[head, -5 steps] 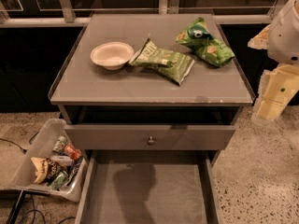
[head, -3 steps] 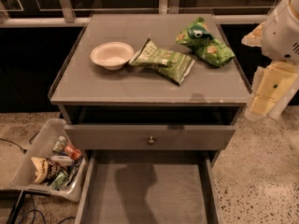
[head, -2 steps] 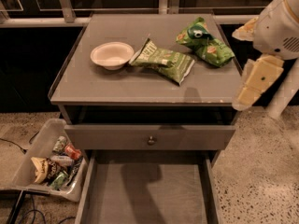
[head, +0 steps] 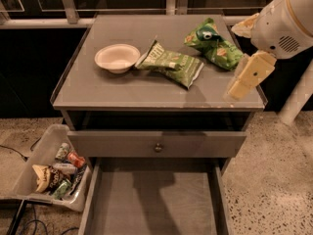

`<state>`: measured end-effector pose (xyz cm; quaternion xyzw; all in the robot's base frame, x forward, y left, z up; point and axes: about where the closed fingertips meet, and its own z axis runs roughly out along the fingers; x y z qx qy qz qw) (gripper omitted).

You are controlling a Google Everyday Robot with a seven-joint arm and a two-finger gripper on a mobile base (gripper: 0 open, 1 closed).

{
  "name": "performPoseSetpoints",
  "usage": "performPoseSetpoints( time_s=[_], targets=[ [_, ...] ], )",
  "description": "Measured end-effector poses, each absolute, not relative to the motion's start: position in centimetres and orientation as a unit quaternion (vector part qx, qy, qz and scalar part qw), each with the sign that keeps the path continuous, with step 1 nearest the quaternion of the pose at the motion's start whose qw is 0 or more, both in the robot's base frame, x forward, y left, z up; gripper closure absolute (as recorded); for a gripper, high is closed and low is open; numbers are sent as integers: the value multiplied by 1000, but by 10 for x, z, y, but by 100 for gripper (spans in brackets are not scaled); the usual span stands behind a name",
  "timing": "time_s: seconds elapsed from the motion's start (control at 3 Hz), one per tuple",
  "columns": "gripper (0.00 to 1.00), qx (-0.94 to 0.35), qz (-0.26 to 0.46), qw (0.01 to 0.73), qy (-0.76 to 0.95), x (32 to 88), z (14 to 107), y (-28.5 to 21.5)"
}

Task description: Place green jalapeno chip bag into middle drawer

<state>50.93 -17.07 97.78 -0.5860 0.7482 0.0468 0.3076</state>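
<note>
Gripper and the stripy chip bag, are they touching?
Apart. The camera view shows the gripper by the right edge of the table, with bare top between it and the bag.

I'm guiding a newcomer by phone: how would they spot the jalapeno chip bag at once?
On the grey cabinet top, look just right of the white bowl. The green jalapeno chip bag lies flat there, left of the gripper hovering at the top's right edge. Unlike the brighter crumpled green bag farther back, it is olive with pale stripes.
</note>
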Motion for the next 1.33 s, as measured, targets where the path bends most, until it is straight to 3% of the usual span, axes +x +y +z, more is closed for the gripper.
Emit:
performPoseSetpoints(
  time_s=[1.33],
  targets=[
    [0,-553,43,360,750,617,934,-140]
  ],
)
